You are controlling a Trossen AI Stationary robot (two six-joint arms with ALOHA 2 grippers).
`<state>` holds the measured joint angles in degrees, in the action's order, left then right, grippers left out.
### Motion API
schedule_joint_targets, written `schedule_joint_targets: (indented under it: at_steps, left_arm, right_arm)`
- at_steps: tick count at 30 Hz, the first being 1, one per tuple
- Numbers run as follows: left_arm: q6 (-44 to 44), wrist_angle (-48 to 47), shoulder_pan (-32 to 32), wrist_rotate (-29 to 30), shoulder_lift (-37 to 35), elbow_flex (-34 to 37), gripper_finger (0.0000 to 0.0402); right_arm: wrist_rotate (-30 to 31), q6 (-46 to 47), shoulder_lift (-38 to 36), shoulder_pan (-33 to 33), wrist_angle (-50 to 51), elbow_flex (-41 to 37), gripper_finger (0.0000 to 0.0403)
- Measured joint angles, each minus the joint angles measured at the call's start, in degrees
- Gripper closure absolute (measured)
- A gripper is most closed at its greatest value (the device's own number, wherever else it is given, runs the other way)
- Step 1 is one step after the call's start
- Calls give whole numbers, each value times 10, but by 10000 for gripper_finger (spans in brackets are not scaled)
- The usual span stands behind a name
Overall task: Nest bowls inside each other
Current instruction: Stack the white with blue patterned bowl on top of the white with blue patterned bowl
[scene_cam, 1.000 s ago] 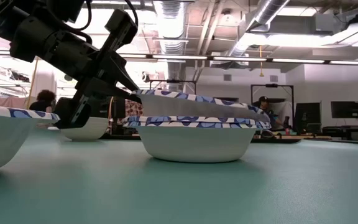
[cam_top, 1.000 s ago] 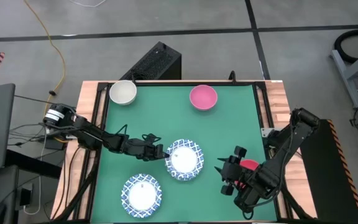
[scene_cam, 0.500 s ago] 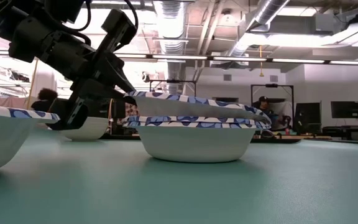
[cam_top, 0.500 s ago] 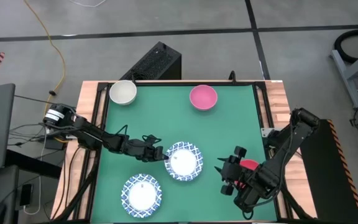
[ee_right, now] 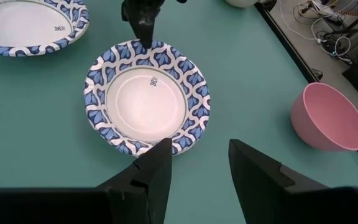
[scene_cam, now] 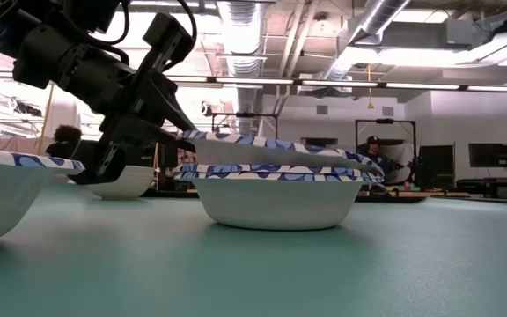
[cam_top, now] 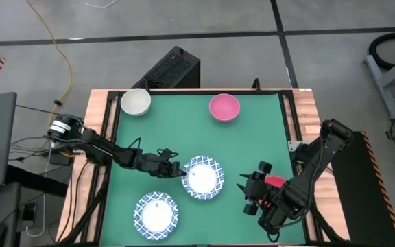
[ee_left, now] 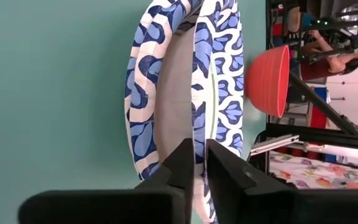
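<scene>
Moved since a second ago: upper bowl has dropped. Its gripper-side rim stood clearly higher then; now it sits closer to the lower bowl, only slightly tilted, far side resting on the lower rim. The left gripper has come down with it. From above, we see the pair still in the same spot.

Unchanged otherwise:
- green table: same layout.
- left arm reaches in from the left side. In its wrist view the left gripper is narrow, pinching the patterned rim of the upper bowl, one finger inside and one outside. The lower bowl is just under it.
- right gripper has not moved; it hangs near the front right, beside the stack. Its jaws are wide and hold nothing, as the right wrist view shows.
- stacked pair sits centre-front on the table.
- third patterned bowl is at front left, apart from the stack.
- pink bowl is at back centre.
- cream bowl is in the back left corner.
- red bowl is on the right, partly hidden under the right arm.
</scene>
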<state>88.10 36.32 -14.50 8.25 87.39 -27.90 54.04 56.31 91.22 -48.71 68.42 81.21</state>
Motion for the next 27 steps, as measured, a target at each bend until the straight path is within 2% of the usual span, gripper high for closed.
schedule_joint_targets:
  at_steps: [7,14,18,27]
  left_arm:
    - [-35,2,2,1,0,0,300]
    - [-72,-3,35,-72,0,0,241]
    - [-74,-30,53,-107,0,0,225]
    - [-94,-57,85,-160,0,0,223]
  right_arm:
    - [0,0,0,0,0,0,223]
    - [0,0,0,0,0,0,223]
    - [-1,2,0,0,-1,0,223]
    - [-1,2,0,0,-1,0,223]
